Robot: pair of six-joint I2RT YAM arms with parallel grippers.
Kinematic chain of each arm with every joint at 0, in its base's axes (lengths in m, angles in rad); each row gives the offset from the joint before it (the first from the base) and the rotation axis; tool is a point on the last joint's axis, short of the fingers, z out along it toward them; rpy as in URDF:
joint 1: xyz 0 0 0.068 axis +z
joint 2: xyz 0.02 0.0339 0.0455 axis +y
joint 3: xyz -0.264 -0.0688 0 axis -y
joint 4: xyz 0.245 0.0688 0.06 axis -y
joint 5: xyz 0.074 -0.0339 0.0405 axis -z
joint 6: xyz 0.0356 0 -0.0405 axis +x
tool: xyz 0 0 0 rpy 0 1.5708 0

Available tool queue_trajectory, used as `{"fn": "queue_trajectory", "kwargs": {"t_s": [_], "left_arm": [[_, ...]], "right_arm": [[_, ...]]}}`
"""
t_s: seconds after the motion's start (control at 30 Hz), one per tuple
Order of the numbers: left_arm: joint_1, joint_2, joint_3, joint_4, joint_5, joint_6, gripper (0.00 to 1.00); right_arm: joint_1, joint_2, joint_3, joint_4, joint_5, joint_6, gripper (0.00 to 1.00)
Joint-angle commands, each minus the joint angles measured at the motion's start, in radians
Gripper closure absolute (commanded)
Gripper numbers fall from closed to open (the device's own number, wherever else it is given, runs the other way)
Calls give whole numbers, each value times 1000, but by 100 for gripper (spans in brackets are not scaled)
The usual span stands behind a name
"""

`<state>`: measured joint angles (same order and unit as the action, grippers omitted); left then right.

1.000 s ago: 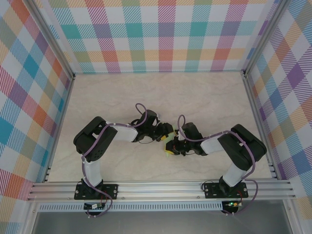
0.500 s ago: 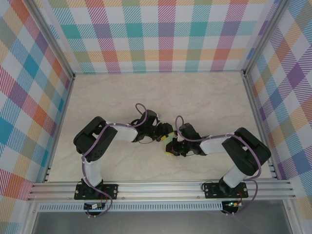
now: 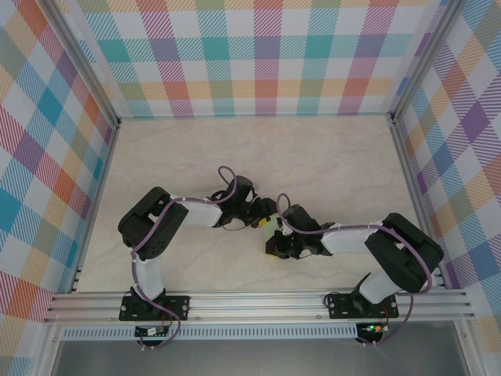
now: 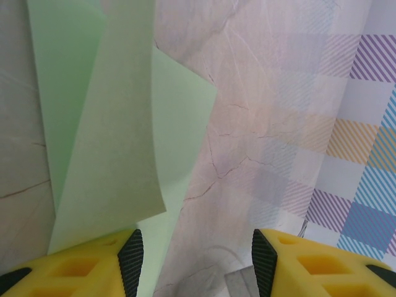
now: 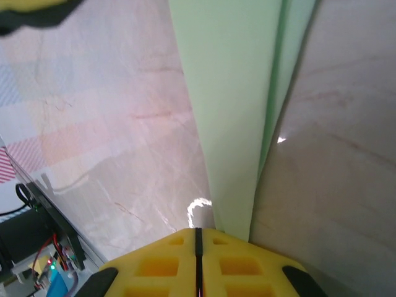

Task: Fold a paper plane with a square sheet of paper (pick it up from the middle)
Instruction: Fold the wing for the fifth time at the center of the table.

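The paper plane (image 4: 105, 124) is a folded pale mint-green sheet with overlapping flaps, lying on the marble table. It runs up the left of the left wrist view and passes under the left finger (image 4: 80, 266). My left gripper (image 4: 198, 263) is open, with bare table between its pads. In the right wrist view the same paper (image 5: 238, 93) is a long narrow strip with a crease, running out from under my right gripper (image 5: 198, 238). That gripper is shut, its tips pressed down at the paper's near end. From above, both grippers (image 3: 268, 213) (image 3: 273, 244) meet mid-table, hiding most of the paper.
Checked walls (image 3: 266, 55) enclose the marble table (image 3: 329, 157) on three sides. An aluminium rail (image 3: 258, 301) with both arm bases runs along the near edge. A yellow finger of the left gripper (image 5: 37, 7) shows at the top left of the right wrist view.
The right arm has swung its elbow slightly right and nearer, its gripper sliding slightly nearer. The left arm has stayed where it was.
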<state>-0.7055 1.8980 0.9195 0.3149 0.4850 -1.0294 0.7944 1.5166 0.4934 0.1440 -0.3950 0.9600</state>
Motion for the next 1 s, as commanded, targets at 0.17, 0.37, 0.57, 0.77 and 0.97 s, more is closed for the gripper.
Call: {"fn": "queue_trajectory", "kwargs": {"t_s": [0.17, 0.37, 0.57, 0.77, 0.97], "left_arm": [[-14, 48, -7, -100, -35, -9, 48], [-14, 46, -2, -110, -28, -1, 48], [-13, 48, 4, -111, -23, -3, 48], [-13, 45, 10, -115, -22, -5, 48], [-14, 38, 13, -116, -14, -3, 48]], "right_arm": [[11, -11, -18, -139, 12, -22, 91], [-31, -154, -7, -49, 14, -3, 87], [-98, -93, 42, 18, -19, 18, 87], [-104, 23, 52, 139, -44, 61, 87], [-106, 83, 57, 64, -28, 37, 90]]}}
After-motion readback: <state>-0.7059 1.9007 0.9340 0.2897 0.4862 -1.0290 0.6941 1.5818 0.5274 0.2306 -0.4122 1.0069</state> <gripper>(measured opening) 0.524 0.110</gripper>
